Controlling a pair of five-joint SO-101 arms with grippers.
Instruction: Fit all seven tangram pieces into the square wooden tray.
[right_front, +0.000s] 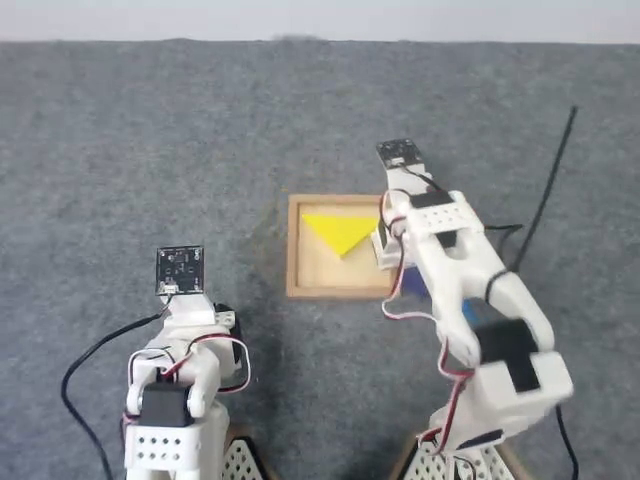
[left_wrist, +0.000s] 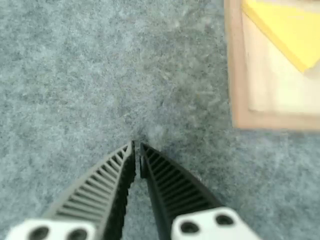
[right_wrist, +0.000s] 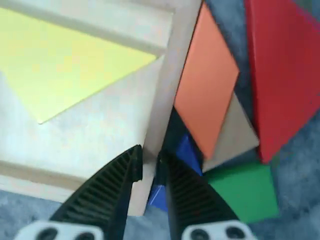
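Where the high view centres on the task, the square wooden tray lies slightly right of mid-frame on a grey felt-like mat. One yellow triangle rests flat inside the tray's upper half, its apex pointing toward the lower edge of the frame. The rest of the tray floor is bare wood. Just outside the tray's right wall, under the right arm, the other pieces are clustered on the mat. They include an orange parallelogram touching the wall, a pale tan piece partly under it, a red triangle, a green piece and a blue piece. The right gripper hangs over that wall near the tray's lower right corner. Its jaws stand narrowly apart, with the wall and the blue piece showing through the gap. The left arm occupies the lower left of the high view, well apart from the tray. The left gripper points at bare mat, its jaws together and holding nothing. A black cable runs along the mat at the right.
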